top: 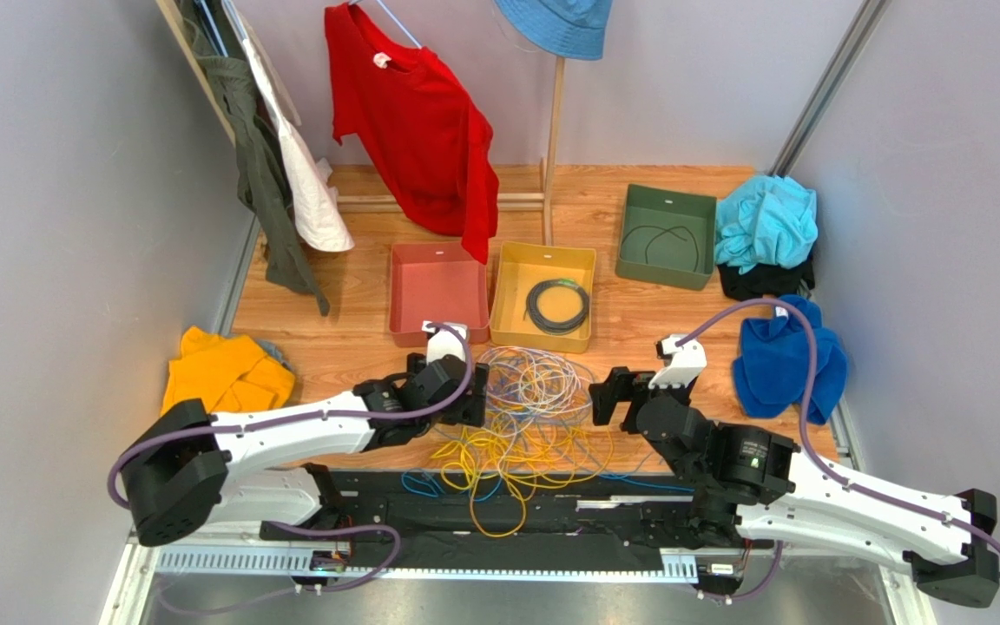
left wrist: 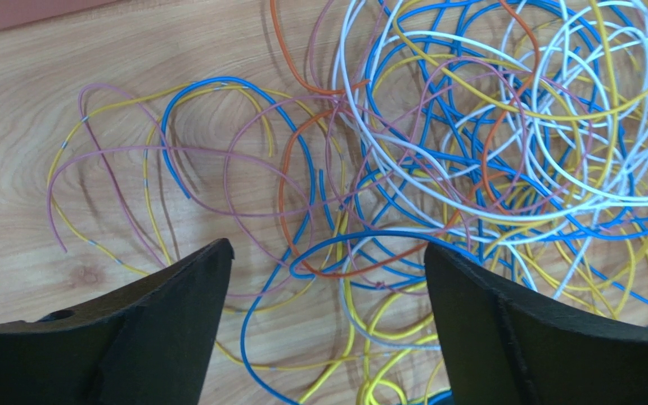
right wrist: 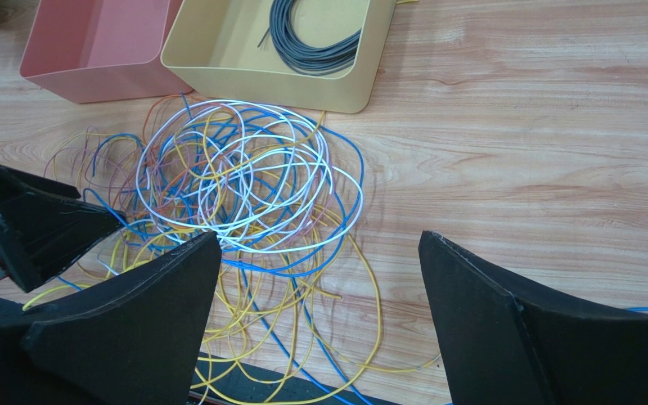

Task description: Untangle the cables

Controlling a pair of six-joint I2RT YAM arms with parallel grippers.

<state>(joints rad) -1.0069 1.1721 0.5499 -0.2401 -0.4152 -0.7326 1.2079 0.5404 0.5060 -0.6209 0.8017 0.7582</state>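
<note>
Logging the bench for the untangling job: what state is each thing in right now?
cables, tangled in one pile on the table, none gripped
left gripper, open, empty
right gripper, open, empty
pink bin, empty
yellow bin, holds a grey cable coil
green bin, holds a thin dark loop
red shirt, hanging
</note>
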